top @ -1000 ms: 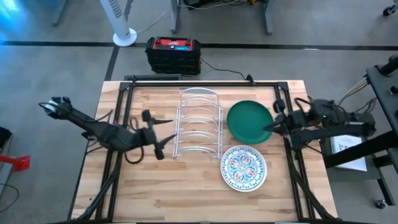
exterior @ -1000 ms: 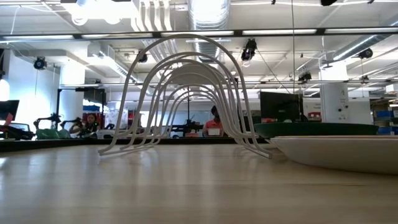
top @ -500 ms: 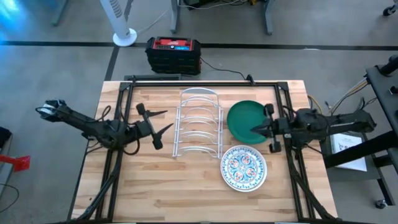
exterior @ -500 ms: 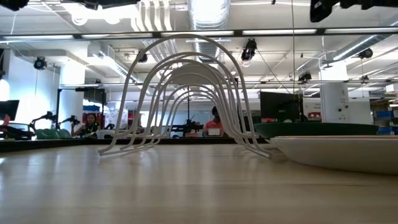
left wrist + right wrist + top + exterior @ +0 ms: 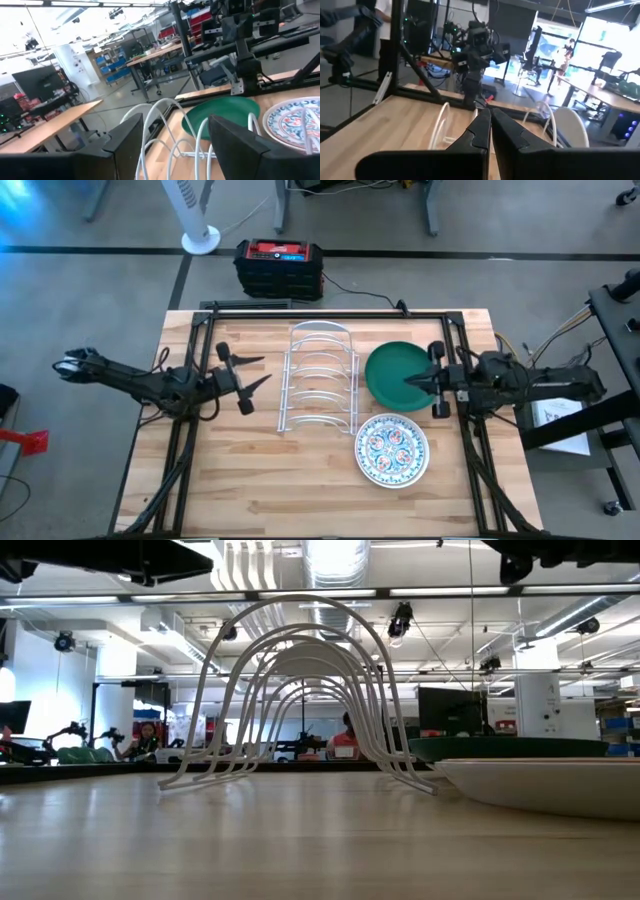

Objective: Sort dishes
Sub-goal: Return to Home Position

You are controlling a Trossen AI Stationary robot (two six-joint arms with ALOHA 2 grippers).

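From where I stand, the white wire rack (image 5: 318,375) sits in the middle of the bench (image 5: 250,470), and no dish stands in it. The green plate (image 5: 392,370) lies flat on the bench, just beside the rack on the right arm's side. The flowery plate (image 5: 392,450) lies flat too, close to the green one and nearer the front edge. I think they lie flat and out in the open so they cannot roll or tip. From above I cannot be sure if their rims touch. I see only these two dishes.

The left arm (image 5: 150,383) reaches in from its own side, and the left jaws are apart, holding nothing, near the rack but not touching it. The right arm (image 5: 520,378) reaches in from the other side. The right jaws are pressed together with nothing between them, and their tip hangs over the green plate's middle.

From bench height, both arms show only at the very top, so I guess they are held up high to keep clear of the plates. Nothing is being carried, so the arms look ready to fold away and rest.
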